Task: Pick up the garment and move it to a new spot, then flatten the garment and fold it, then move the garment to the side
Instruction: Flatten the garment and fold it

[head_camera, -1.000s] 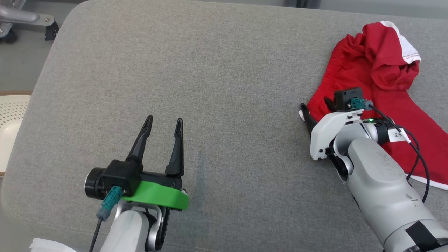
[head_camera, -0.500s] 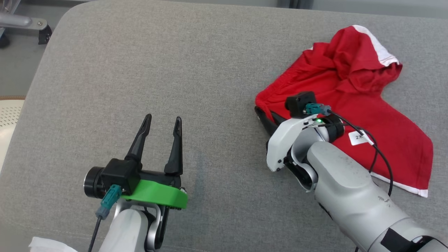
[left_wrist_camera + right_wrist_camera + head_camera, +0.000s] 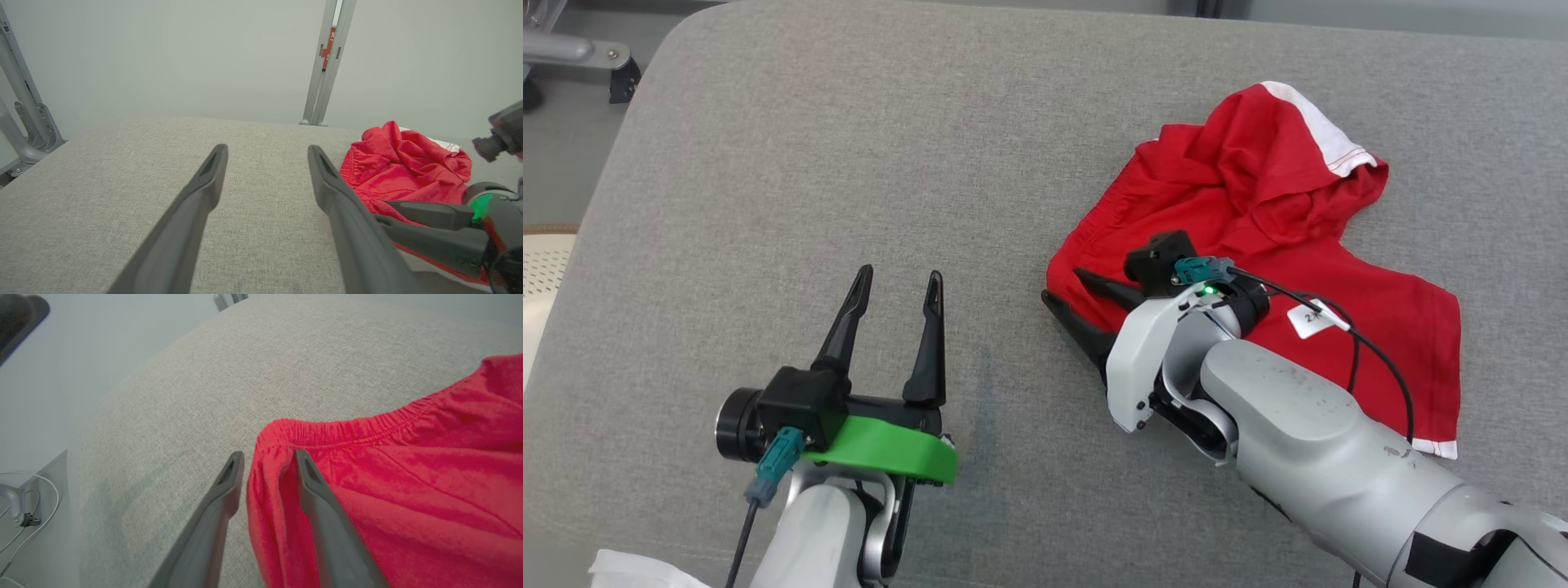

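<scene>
A second ago the garment (image 3: 1282,204) lay at the far right of the cushion (image 3: 849,122). Now it lies crumpled right of the middle, with one leg spread toward my right arm. I have dragged it there by the waistband (image 3: 339,426). My right gripper (image 3: 1061,282) was clenched on that corner and now its fingers stand apart again. A loose fold of red cloth sits between them, so I judge that it is released. If so, the first step, the move to a new spot, looks done, and the flattening comes next. The cloth is bunched at the back, so both grippers will be needed.

My left gripper (image 3: 901,273) waits wide and empty over bare cushion, well apart from the garment.

About containers: a pale perforated thing (image 3: 543,261) shows at the left edge. I cannot tell if it is a basket, or what is in it.
</scene>
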Available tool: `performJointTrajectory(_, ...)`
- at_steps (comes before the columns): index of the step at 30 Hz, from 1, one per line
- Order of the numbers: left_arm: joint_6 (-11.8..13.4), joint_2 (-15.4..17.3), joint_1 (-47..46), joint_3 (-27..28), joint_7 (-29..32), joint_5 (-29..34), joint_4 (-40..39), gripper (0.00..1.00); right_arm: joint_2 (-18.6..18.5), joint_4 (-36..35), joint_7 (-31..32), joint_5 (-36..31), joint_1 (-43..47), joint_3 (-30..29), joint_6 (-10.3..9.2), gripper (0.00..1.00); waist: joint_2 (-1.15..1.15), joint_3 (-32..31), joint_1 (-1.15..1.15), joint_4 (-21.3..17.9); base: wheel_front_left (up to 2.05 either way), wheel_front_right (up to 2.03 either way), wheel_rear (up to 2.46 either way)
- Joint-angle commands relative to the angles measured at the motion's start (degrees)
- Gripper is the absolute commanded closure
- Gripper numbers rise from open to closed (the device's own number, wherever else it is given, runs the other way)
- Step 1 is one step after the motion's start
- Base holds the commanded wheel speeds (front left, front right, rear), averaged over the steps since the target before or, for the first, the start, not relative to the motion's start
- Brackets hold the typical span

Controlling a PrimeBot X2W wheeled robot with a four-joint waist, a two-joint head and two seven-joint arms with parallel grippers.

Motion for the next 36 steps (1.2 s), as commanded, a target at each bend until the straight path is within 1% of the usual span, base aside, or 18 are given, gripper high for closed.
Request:
performJointTrajectory(1,0.01,0.12,0.27,0.39,-0.18,0.56,0.18,0.00,-0.38,0.60,-1.27,0.69,-0.79,0.36,0.00,0.00,0.00,-0.82,0.00,-1.09,0.00,0.00,0.00)
performJointTrajectory(7,-0.66,0.13,0.90,2.48,-0.18,1.22,0.91,0.00,-2.75,3.37,-6.90,1.69,0.11,-0.36,0.00,0.00,0.00,-3.05,0.00,-4.72,0.00,0.00,0.00)
performJointTrajectory(11,-2.06,0.12,1.37,4.05,-0.18,2.45,1.71,0.00,-5.27,3.87,-9.54,1.90,2.84,-3.88,0.00,0.00,0.00,-4.68,0.00,-7.48,0.00,0.00,0.00)
performJointTrajectory(13,-2.82,0.14,1.82,4.81,-0.18,2.67,2.12,0.00,-7.16,3.41,-10.14,0.70,4.37,-6.83,0.00,0.00,0.00,-5.32,0.00,-8.77,0.00,0.00,0.00)
performJointTrajectory(15,-3.52,0.13,2.24,5.46,-0.18,2.91,2.45,0.00,-8.80,1.55,-10.41,-1.28,6.41,-11.60,0.00,0.00,0.00,-5.74,0.00,-9.99,0.00,0.00,0.00)
performJointTrajectory(19,-4.18,0.15,3.22,7.01,-0.18,3.16,2.79,0.00,-10.67,-5.39,-10.30,-8.03,15.39,-25.11,0.00,0.00,0.00,-6.13,0.00,-12.16,0.00,0.00,0.00)
performJointTrajectory(21,-4.53,0.13,3.85,7.59,-0.18,3.26,2.96,0.00,-10.03,-9.66,-10.31,-12.09,20.33,-32.52,0.00,0.00,0.00,-6.16,0.00,-13.05,0.00,0.00,0.00)
performJointTrajectory(22,-4.69,0.14,4.12,7.87,-0.17,3.27,3.10,0.00,-9.11,-12.12,-10.32,-14.53,23.27,-36.34,0.01,0.00,0.00,-6.19,0.00,-13.44,0.00,0.00,0.00)
performJointTrajectory(26,-5.21,0.15,5.04,8.41,-0.18,3.45,3.63,0.00,-4.61,-19.93,-10.32,-21.86,32.72,-46.27,0.00,0.00,0.00,-6.14,0.00,-14.48,0.00,0.00,0.00)
performJointTrajectory(30,-5.47,0.14,5.43,8.85,-0.18,3.44,4.07,0.00,-0.58,-24.75,-10.33,-26.06,37.56,-50.92,0.00,0.00,0.00,-5.97,0.00,-15.12,0.00,0.00,0.00)
performJointTrajectory(33,-5.61,0.15,5.33,9.08,-0.18,3.37,4.42,0.00,1.06,-26.36,-10.33,-27.59,38.94,-51.83,0.00,0.00,0.00,-5.81,0.00,-15.49,0.00,0.00,0.00)
performJointTrajectory(36,-5.92,0.14,4.89,9.04,-0.18,3.44,5.10,0.00,1.94,-27.28,-10.34,-28.39,38.91,-51.85,0.00,0.00,0.00,-5.39,0.00,-16.03,0.00,0.00,0.00)
